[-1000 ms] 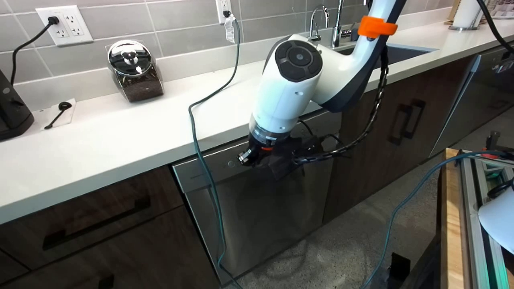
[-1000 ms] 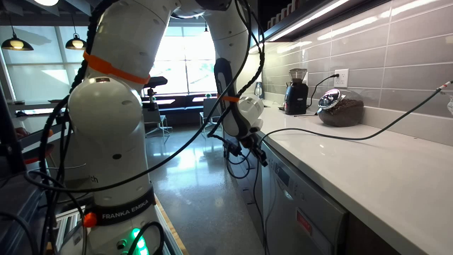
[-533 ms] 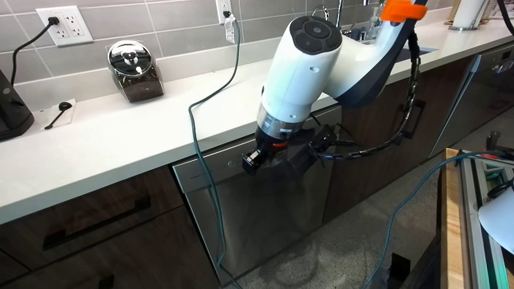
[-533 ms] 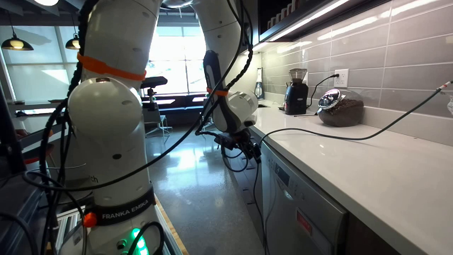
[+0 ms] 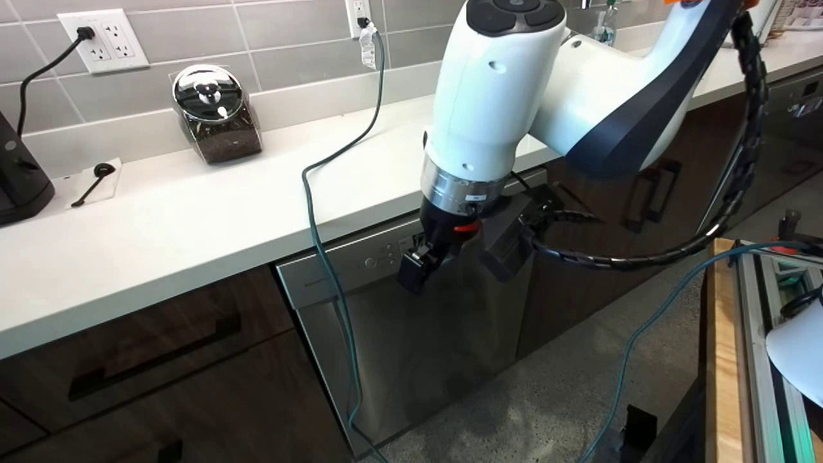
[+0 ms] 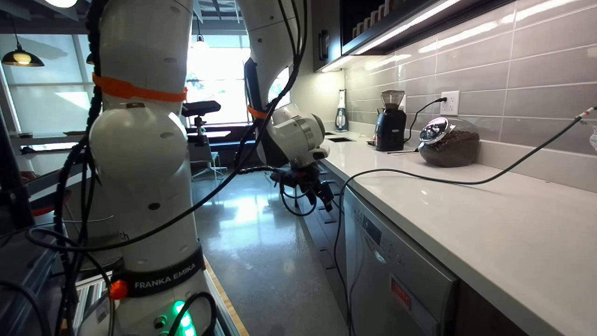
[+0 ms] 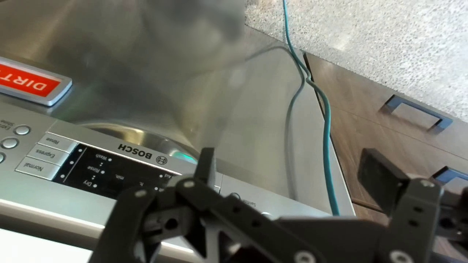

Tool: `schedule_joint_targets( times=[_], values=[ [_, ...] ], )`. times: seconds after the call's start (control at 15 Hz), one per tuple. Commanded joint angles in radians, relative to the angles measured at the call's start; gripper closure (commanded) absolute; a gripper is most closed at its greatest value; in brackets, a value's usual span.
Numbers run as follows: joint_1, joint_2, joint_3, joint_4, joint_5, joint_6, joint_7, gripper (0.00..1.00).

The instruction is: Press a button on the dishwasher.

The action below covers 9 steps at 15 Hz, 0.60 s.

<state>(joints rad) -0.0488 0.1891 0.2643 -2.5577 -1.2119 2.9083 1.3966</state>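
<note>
The brushed-steel dishwasher (image 5: pixel 418 341) stands under the counter in both exterior views. Seen from the wrist, its control strip holds a dark display (image 7: pixel 109 171), a column of labelled buttons (image 7: pixel 42 157) and small round buttons (image 7: pixel 22 130). A red label (image 7: pixel 27 83) sits on the door. My gripper (image 7: pixel 294 168) is open with nothing between its fingers. One finger (image 7: pixel 205 164) covers the display's end and part of the strip. In an exterior view the gripper (image 6: pixel 329 200) hangs in front of the dishwasher, apart from its face.
A teal cable (image 7: pixel 326 120) runs down across the dishwasher front, beyond the fingers in the wrist view. The white countertop (image 5: pixel 193 238) juts out above. Dark wood cabinets with a handle (image 7: pixel 416 109) adjoin. A glass jar (image 5: pixel 215 119) stands on the counter.
My arm has drawn back from the dishwasher front, uncovering more of the control strip's buttons. The jaws have opened wider. The dishwasher and cable look unmoved.
</note>
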Motion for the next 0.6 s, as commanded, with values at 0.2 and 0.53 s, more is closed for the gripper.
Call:
schedule_joint_targets(
  times=[0.2, 0.53],
  values=[
    [-0.027, -0.122, 0.098, -0.084, 0.387, -0.009, -0.298, 0.00],
    [-0.020, -0.186, 0.151, -0.105, 0.676, -0.022, -0.513, 0.00]
  ],
)
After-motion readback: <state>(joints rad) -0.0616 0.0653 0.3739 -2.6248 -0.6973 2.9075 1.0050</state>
